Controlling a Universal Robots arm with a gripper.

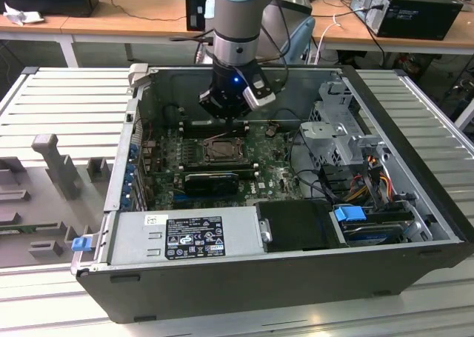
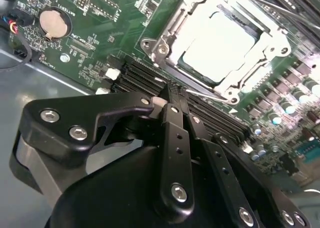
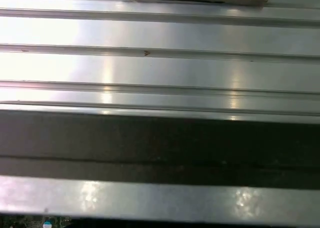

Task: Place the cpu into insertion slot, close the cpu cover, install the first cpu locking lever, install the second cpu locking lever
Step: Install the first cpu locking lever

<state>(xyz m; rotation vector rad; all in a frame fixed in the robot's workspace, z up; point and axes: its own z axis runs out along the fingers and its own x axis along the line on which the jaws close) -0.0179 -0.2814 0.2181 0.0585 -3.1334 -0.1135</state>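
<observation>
The cpu (image 2: pixel 218 43) lies flat in the insertion slot (image 1: pixel 222 150), its pale metallic face showing through the square opening of the cpu cover (image 2: pixel 167 30), which is folded down over it. A thin wire locking lever (image 2: pixel 202 91) runs along the socket's edge nearest my gripper. In the second wrist view my gripper (image 2: pixel 173 93) has its two black fingers (image 2: pixel 176 138) pressed together, the tips right at that lever's end beside the socket corner. I cannot tell whether they touch the lever. In the exterior view the gripper (image 1: pixel 231 117) hangs just behind the socket.
The open computer case (image 1: pixel 415 204) surrounds the green motherboard (image 1: pixel 278 175). Black memory slots (image 2: pixel 142 77) run beside the socket. A power supply (image 1: pixel 185 237) fills the front and a drive cage (image 1: pixel 337 129) stands at the exterior view's right. Ribbed metal table (image 3: pixel 160 67) lies around.
</observation>
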